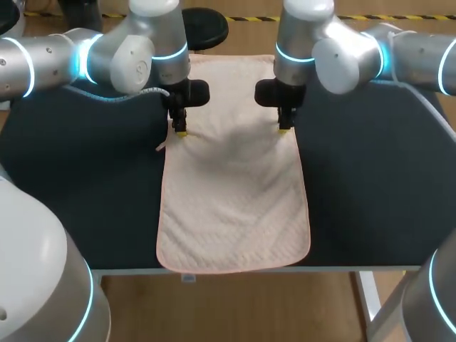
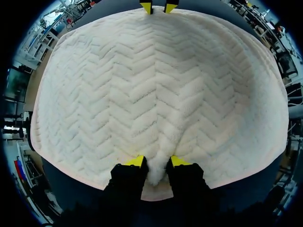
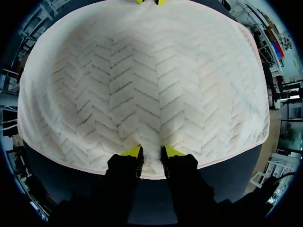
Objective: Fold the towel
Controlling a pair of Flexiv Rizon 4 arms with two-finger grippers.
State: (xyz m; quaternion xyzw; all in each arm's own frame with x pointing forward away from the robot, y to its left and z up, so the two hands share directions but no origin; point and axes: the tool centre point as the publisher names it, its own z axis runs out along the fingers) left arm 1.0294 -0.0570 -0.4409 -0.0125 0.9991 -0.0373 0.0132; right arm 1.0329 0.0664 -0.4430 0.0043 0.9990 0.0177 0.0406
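Head view: pale pink-cream terry towel, a long rectangle w/ rounded corners, lies lengthwise mid-worktop on the dark matte worktop. It runs from far edge to near edge, w/ the near hem just over the near edge. Left arm and right arm stand over its far half, one at each long hem.

Left wrist view: left jaws are closing around a pinched-up ridge of towel at the hem, w/ a yellow fingertip on either side. The pile is thick and soft w/ a herringbone weave and a thin pink border. Right jaws show at the opposite hem.

Right wrist view: right jaws are likewise closing around a small bunch of towel edge, tips still apart.

Judgement: grasp step is still under way and the lift hasn't begun, since the cloth lies near flat. The lift then needs both arms to rise evenly and travel together along the length, approx. in step. The cloth is limp and will sag btwn them, so the hems must be kept aligned.
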